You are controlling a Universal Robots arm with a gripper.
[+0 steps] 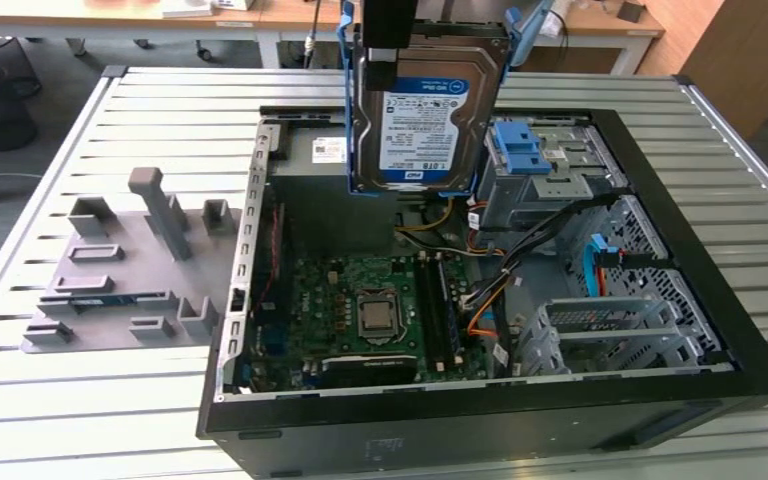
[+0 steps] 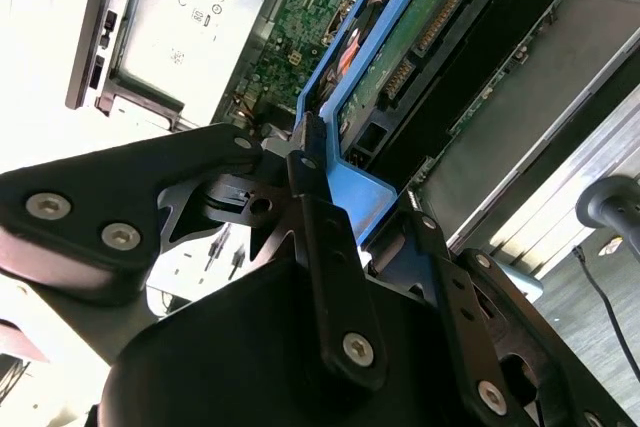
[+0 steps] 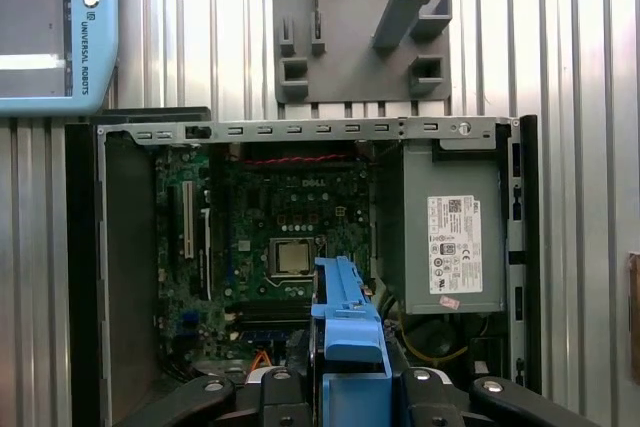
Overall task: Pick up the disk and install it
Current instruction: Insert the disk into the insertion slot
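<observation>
The disk (image 1: 427,110), a silver drive with a white-and-blue label in a blue carrier frame, hangs upright above the rear part of the open computer case (image 1: 711,330). My gripper (image 1: 391,72) is shut on its top edge, clamping the blue frame. In the second wrist view the fingers (image 2: 303,162) pinch the blue carrier, and the disk's (image 2: 425,32) green circuit-board side shows beyond them. In the first wrist view the blue frame of the disk (image 3: 345,312) sticks out from the gripper (image 3: 345,382) over the case interior.
A grey drive cage with a blue latch (image 1: 534,150) sits in the case just toward the exterior view's right of the disk. The motherboard (image 1: 371,310) lies below, the grey power-supply box (image 3: 452,237) beside it. A grey fixture plate (image 1: 131,270) lies outside the case. A teach pendant (image 3: 55,27) rests on the slatted table.
</observation>
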